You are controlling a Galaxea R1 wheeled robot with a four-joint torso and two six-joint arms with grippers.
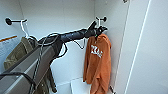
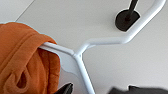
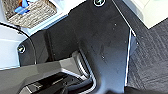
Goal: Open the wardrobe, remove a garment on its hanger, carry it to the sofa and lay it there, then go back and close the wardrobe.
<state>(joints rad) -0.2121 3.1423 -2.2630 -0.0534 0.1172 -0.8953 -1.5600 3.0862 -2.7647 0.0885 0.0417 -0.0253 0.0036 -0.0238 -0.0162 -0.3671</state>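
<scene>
The wardrobe point(image 1: 62, 15) stands open, its white inside in front of me. The orange garment point(image 1: 97, 62) with white chest print hangs on a white hanger point(image 1: 98, 22), whose hook rests on a black peg point(image 1: 104, 18) at the right wall. My left arm reaches in from the left, and the left gripper point(image 1: 99, 30) is near the hanger's neck, just above the hood. In the left wrist view the hanger point(image 2: 105, 42) and orange cloth point(image 2: 22, 62) are close up. One shoulder bar of the hanger runs between two spread dark fingertips point(image 2: 66, 88); the gripper point(image 2: 97, 88) is open around it.
An olive-green garment point(image 1: 18, 52) hangs on another white hanger point(image 1: 24, 28) at the left. A white door panel point(image 1: 150, 50) stands at the right. A white box point(image 1: 78, 86) sits on the wardrobe floor. The right wrist view has a woven basket point(image 3: 30, 12) and dark carpet point(image 3: 150, 62).
</scene>
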